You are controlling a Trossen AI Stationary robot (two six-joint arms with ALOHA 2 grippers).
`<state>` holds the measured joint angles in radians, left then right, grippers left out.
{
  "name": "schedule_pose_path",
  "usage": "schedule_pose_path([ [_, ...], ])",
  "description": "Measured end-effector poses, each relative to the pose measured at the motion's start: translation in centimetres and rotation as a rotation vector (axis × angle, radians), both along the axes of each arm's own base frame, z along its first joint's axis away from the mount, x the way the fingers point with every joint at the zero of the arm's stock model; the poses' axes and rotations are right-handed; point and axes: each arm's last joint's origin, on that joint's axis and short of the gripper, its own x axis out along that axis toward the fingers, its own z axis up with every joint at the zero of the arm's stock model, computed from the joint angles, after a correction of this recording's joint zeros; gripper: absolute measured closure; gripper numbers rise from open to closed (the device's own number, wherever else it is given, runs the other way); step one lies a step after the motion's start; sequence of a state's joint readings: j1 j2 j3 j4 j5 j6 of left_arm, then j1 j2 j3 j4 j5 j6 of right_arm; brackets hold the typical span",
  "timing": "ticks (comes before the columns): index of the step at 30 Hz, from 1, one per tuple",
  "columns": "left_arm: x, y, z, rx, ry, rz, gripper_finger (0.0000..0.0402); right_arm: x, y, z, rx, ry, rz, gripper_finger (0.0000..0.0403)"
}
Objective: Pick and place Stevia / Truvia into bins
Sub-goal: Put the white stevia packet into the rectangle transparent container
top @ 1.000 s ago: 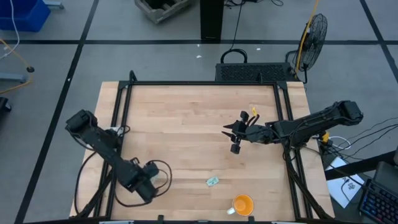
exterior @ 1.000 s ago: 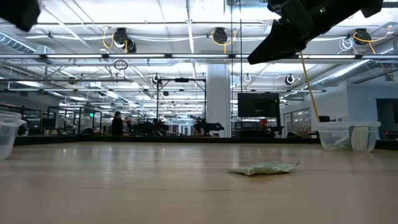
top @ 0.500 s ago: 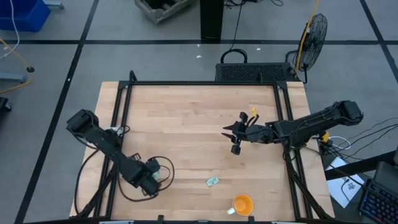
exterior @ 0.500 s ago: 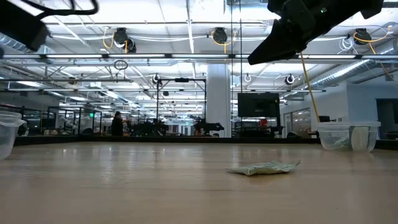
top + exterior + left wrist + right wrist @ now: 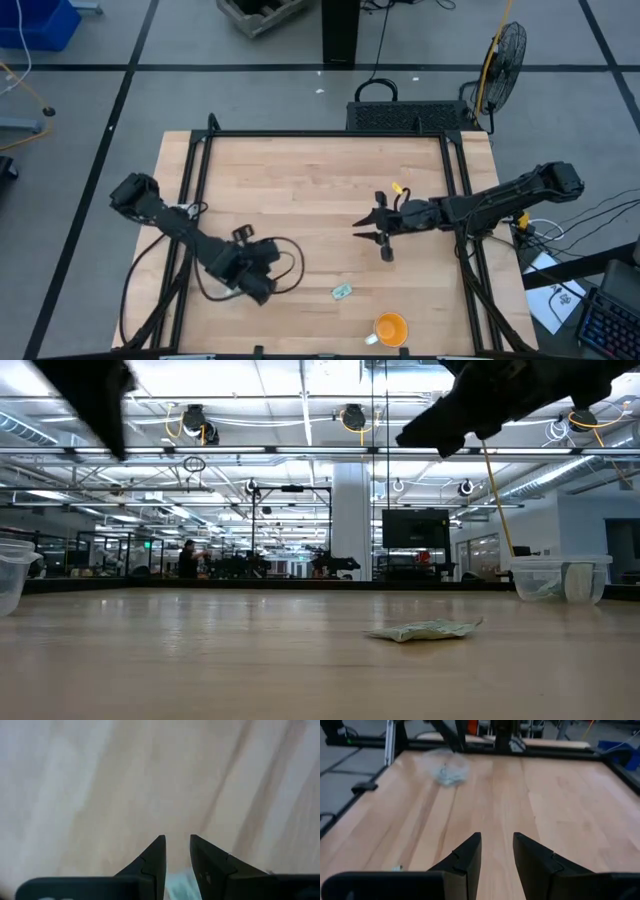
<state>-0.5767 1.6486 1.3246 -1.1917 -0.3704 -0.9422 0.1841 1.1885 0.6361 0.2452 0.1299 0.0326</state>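
Note:
One pale green and white sachet (image 5: 342, 291) lies flat on the wood near the table's near edge, and shows in the low view as a crumpled sachet (image 5: 425, 630). My left gripper (image 5: 258, 283) hovers left of it, fingers apart (image 5: 177, 840). A pale green patch shows low between those fingers; what it is, I cannot tell. My right gripper (image 5: 372, 240) hangs open above the table's middle right (image 5: 497, 836), holding nothing. A see-through cup (image 5: 10, 575) stands at the left, and another cup (image 5: 560, 578) with sachets inside stands at the right.
An orange cup (image 5: 390, 328) stands at the near edge, right of the sachet. A black frame rail (image 5: 320, 134) borders the table. The right wrist view shows a see-through cup (image 5: 447, 767) with sachets inside far across the wood. Bare wood lies between the two grippers.
My left gripper has swung from the near left corner toward the table's right, nearing the sachet, with its cable trailing behind. My right gripper has shifted a little toward the near edge and turned slightly. The sachet has stayed where it was.

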Motion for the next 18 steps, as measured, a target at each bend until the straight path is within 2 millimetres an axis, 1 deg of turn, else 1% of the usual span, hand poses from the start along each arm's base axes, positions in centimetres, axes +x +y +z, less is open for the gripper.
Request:
schedule_pose_path([
  [2,1.1,0.6,0.4,0.037,-0.077,-0.011,0.0309,0.1,-0.1,0.2,0.004,-0.022,-0.005,0.0298],
  [5,2.9,1.4,0.7,0.011,-0.165,-0.068,0.0309,0.1,-0.2,0.3,0.016,-0.030,-0.014,0.0298],
  [9,5.6,2.0,0.7,-0.110,-0.288,-0.255,0.0309,0.1,-0.3,0.2,0.022,-0.024,-0.020,0.0298],
  [12,7.5,2.4,0.8,-0.181,-0.447,-0.411,0.0309,0.1,-0.3,0.2,0.021,-0.024,-0.019,0.0298],
  [14,8.3,2.7,0.8,-0.225,-0.551,-0.481,0.0309,0.1,-0.3,0.2,0.007,-0.025,-0.021,0.0298],
  [16,9.0,3.1,0.2,-0.271,-0.622,-0.522,0.0309,0.1,-0.5,0.2,-0.022,-0.028,-0.063,0.0298],
  [18,9.5,3.5,-1.0,-0.304,-0.655,-0.530,0.0309,0.1,-0.7,0.2,-0.071,-0.030,-0.140,0.0298],
])
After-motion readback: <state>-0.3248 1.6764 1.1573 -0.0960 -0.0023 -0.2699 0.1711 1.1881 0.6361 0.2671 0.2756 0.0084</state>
